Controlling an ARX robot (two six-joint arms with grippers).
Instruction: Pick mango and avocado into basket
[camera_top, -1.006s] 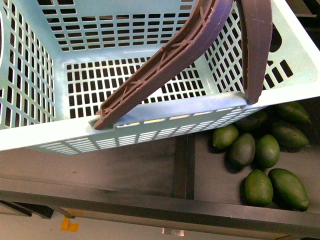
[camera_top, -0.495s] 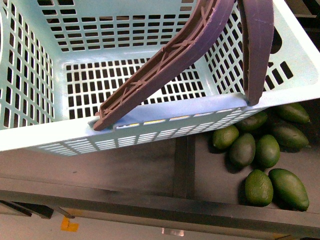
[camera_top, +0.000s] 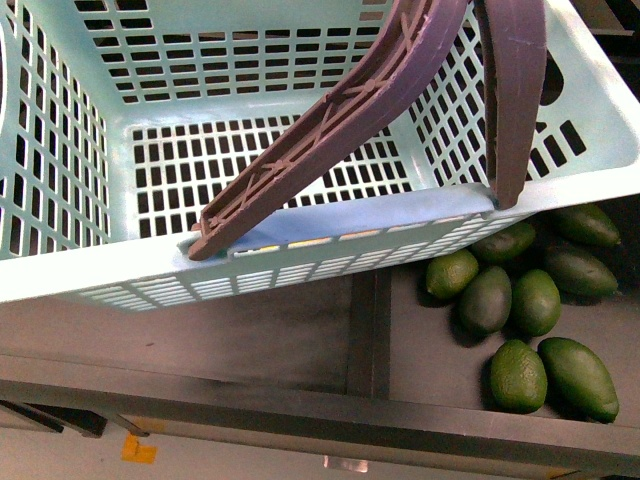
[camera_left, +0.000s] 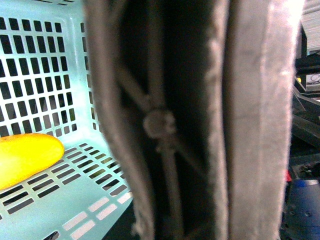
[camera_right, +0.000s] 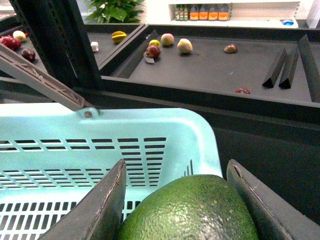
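Avocado (camera_right: 192, 212) sits clamped between the two dark, flat fingers (camera_right: 102, 207) of the right pincer (camera_right: 180, 200), dark green, rounded and finely pebbled with a dull sheen; only its upper dome shows, so its long axis cannot be told. It hangs just at the rim of the basket (camera_right: 150, 130), a light turquoise plastic tub with smooth rounded corners and walls pierced by rows of rectangular slots. In the front view the basket (camera_top: 90, 270) fills the upper part of the scene, its lattice floor showing through, and two brown ribbed handles (camera_top: 320, 130) lean across its right half. The mango (camera_left: 25, 157), smooth, glossy and bright yellow, lies on the slotted floor inside the basket in the left wrist view, its long axis running roughly level along the floor with a rounded end toward the basket's middle. That same view is mostly blocked by a blurred brown handle (camera_left: 200, 120) right against the camera, and the left pincer is not visible there, so whether it is apart or together cannot be told. Near and right of the basket, loose avocados (camera_top: 515, 375) of the same egg shape lie clustered on a dark shelf (camera_top: 430, 360), pointing various ways.
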